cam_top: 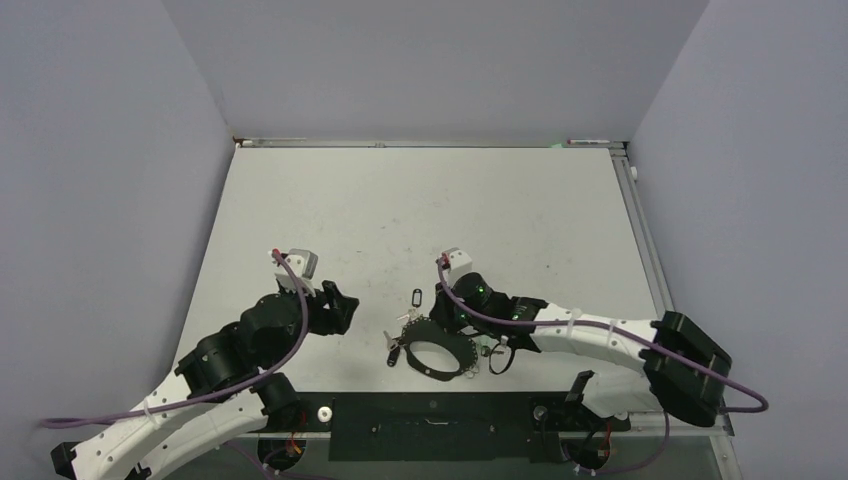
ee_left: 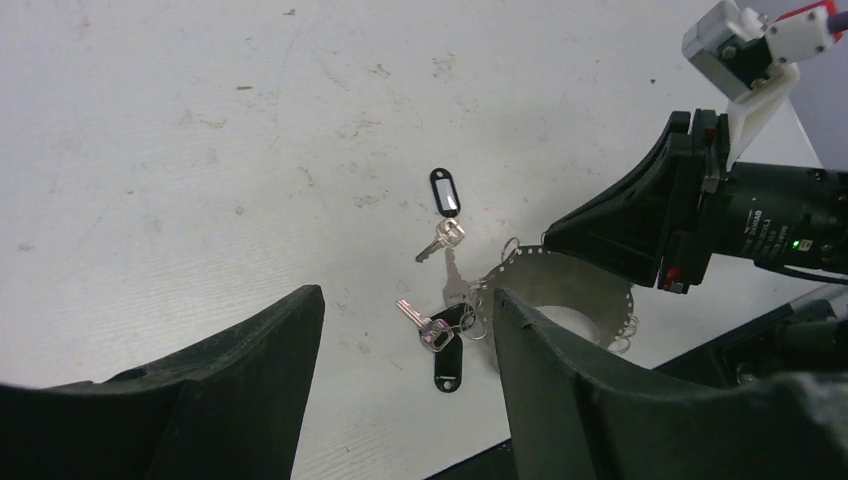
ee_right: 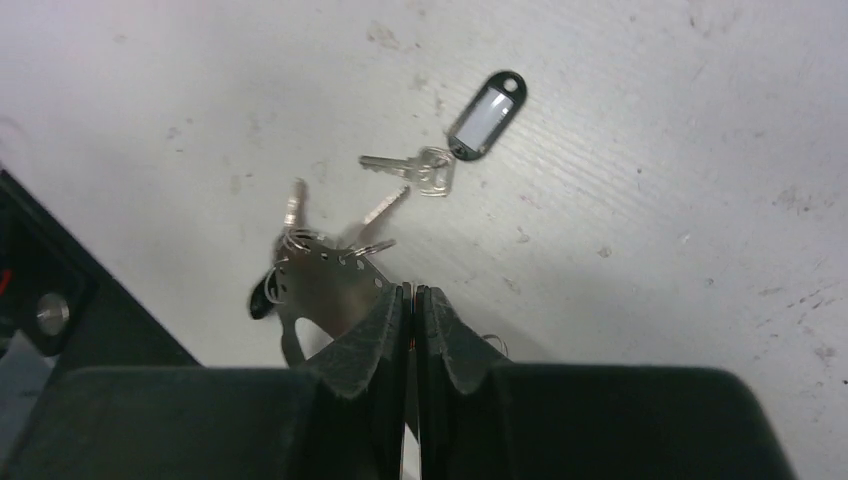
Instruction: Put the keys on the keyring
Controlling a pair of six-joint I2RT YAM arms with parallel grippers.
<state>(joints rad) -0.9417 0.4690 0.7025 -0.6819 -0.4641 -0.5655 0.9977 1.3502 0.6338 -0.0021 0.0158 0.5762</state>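
Observation:
The keyring (cam_top: 440, 372) is a flat grey metal band with holes along its rim, lying near the table's front edge. It also shows in the left wrist view (ee_left: 560, 275) and the right wrist view (ee_right: 320, 285). My right gripper (ee_right: 414, 295) is shut on the band's edge. Small split rings on the band carry silver keys (ee_right: 293, 205) and a key with a black tag (ee_left: 448, 360). A loose silver key (ee_left: 440, 240) joined to a black-framed tag (ee_left: 445, 192) lies just beyond the band. My left gripper (ee_left: 405, 330) is open and empty, left of the keys.
The black base plate (cam_top: 430, 425) runs along the near edge just in front of the keyring. A small black loop (cam_top: 500, 358) lies by the right arm. Grey walls enclose the white table (cam_top: 420, 210) on three sides.

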